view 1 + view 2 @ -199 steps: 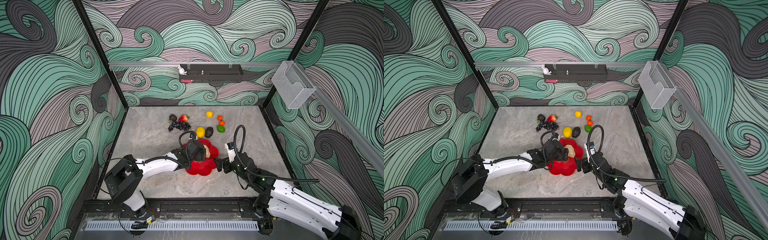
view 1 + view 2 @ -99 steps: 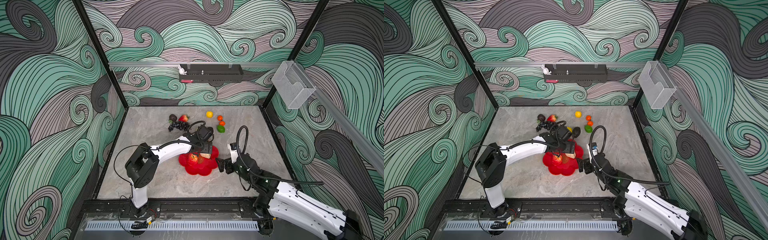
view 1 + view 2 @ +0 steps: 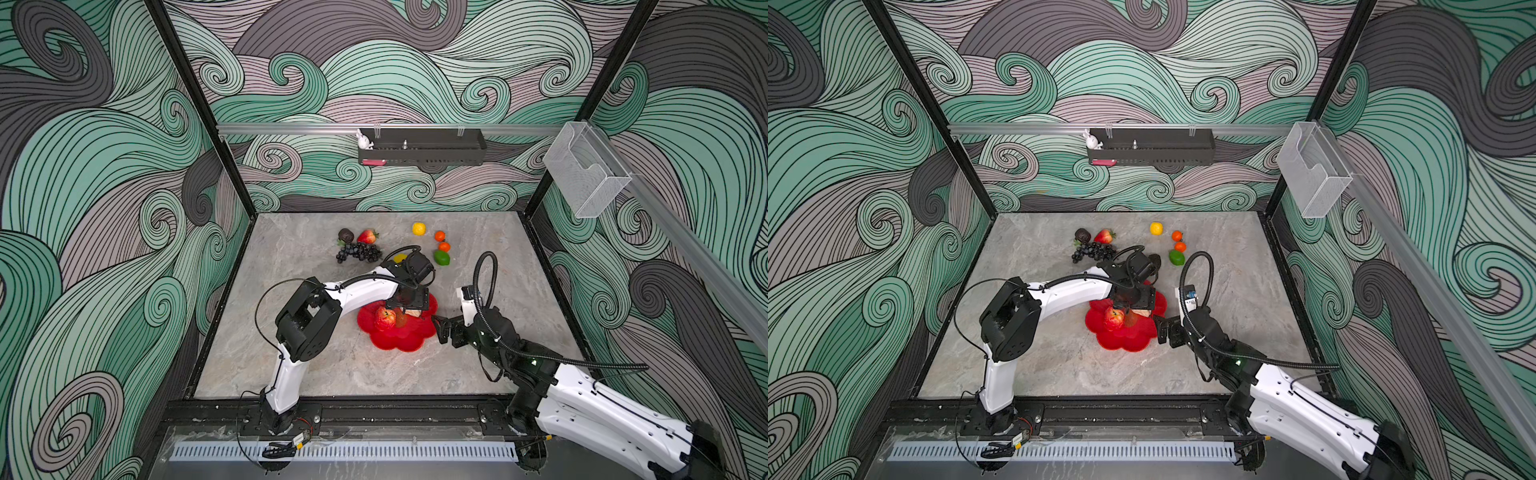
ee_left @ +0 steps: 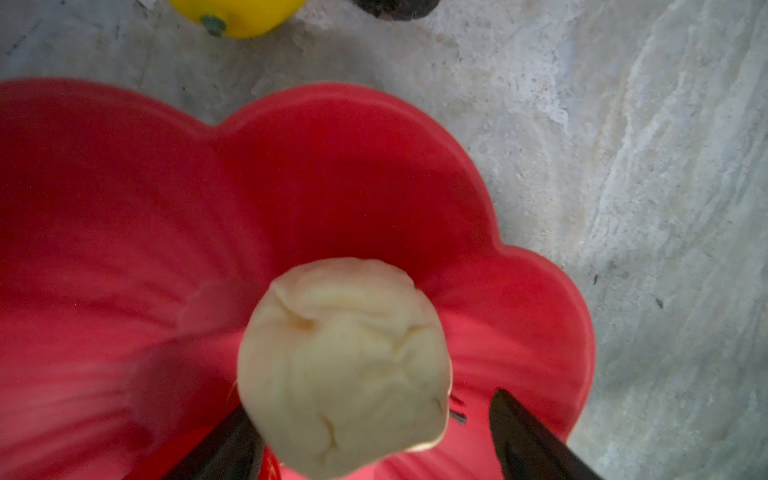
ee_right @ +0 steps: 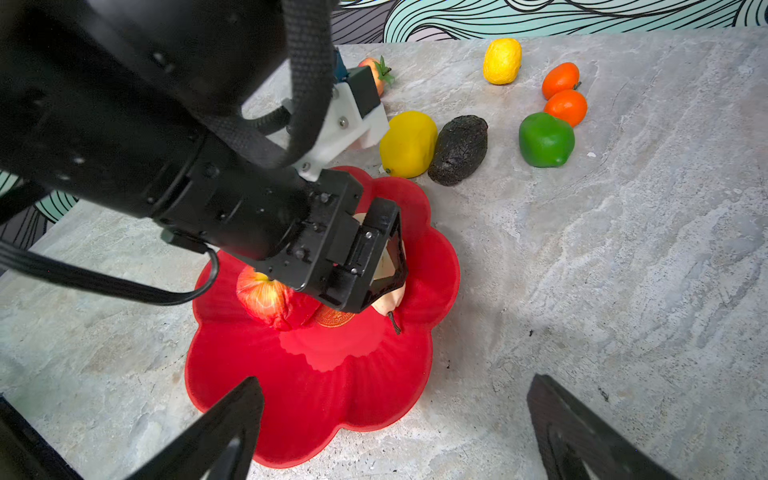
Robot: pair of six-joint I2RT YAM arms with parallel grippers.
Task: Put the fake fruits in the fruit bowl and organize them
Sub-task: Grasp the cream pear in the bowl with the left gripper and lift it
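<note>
Apple (image 3: 385, 318) and pear (image 4: 340, 365) lie in the bowl (image 3: 399, 343), grapes (image 3: 359, 251) well behind it.

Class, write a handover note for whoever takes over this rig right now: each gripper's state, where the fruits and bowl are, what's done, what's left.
Left gripper: open, straddling the pear over the fruit bowl; one finger stands clear of it.
Right gripper: open, empty, beside the bowl's rim.
Done: apple in the bowl; pear nearly placed.
To do, all on the table beyond the bowl: big lemon, avocado, lime, two oranges, small lemon, strawberry, grapes, second avocado.
</note>
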